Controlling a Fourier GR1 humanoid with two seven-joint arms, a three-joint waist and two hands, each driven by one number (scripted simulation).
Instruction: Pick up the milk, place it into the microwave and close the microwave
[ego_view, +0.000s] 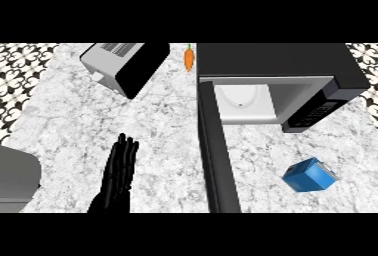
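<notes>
Left hand (118, 167): black, fingers straight and together, pointing up, resting over speckled marble counter (66, 115). Milk (309, 175): blue boxy carton, tilted, on counter at right, apart from hand. Microwave (295, 75): dark case, pale cavity, door (218, 155) swung open. Toaster (122, 65): grey, black-sided. Carrot (189, 57): orange, tapered.

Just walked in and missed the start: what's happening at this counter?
Nothing is being handled yet. The left hand rests open over the counter, fingers straight; the right hand is out of view. The blue milk carton sits untouched on the counter, in front of the microwave, whose door stands wide open.
</notes>
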